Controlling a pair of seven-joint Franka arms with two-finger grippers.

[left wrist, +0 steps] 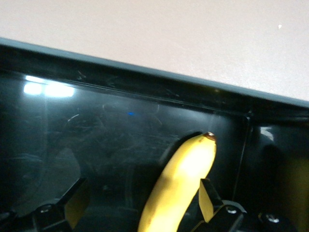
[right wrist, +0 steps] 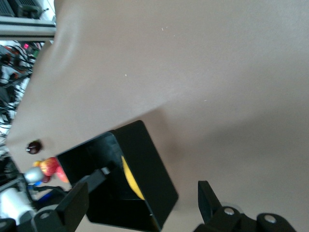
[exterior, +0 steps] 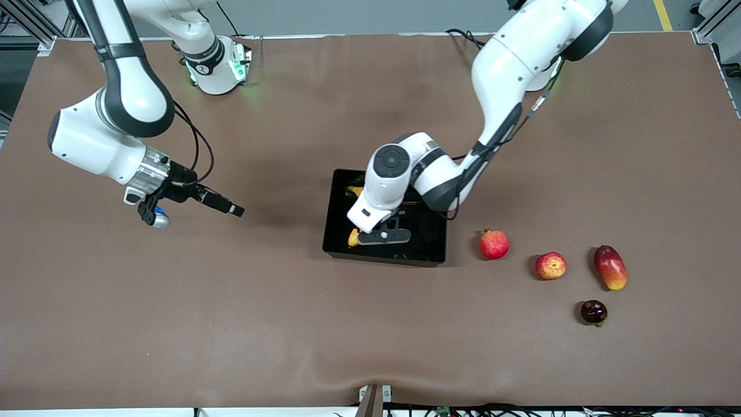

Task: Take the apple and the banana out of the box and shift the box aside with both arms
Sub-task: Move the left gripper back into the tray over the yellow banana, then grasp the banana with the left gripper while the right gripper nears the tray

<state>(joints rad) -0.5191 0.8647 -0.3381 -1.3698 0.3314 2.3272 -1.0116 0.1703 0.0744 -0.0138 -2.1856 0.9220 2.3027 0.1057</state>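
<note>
The brown desk [exterior: 173, 324] carries everything. The left arm [exterior: 509, 69] reaches from its base down into the black box [exterior: 341, 231], which sits near the middle of the desk. The right arm [exterior: 110, 116] waits over bare desk toward its own end, well apart from the box.

The left end effector [exterior: 379, 229] is low inside the box, its fingers [left wrist: 207, 198] spread apart on either side of the banana [left wrist: 181, 186], with a clear gap on one side; whether the other finger touches the fruit cannot be told. The banana lies on the box floor, one tip near a wall, and only its yellow ends show in the front view beside the wrist.

The right end effector [exterior: 223, 205] hangs open with nothing between its fingers [right wrist: 207, 198].

Toward the left arm's end of the desk lie four loose fruits: a pomegranate [exterior: 494, 244] just beside the box, then the apple [exterior: 550, 266], then a mango [exterior: 610, 267], and a small dark round fruit [exterior: 594, 311] nearer the front camera than the rest
</note>
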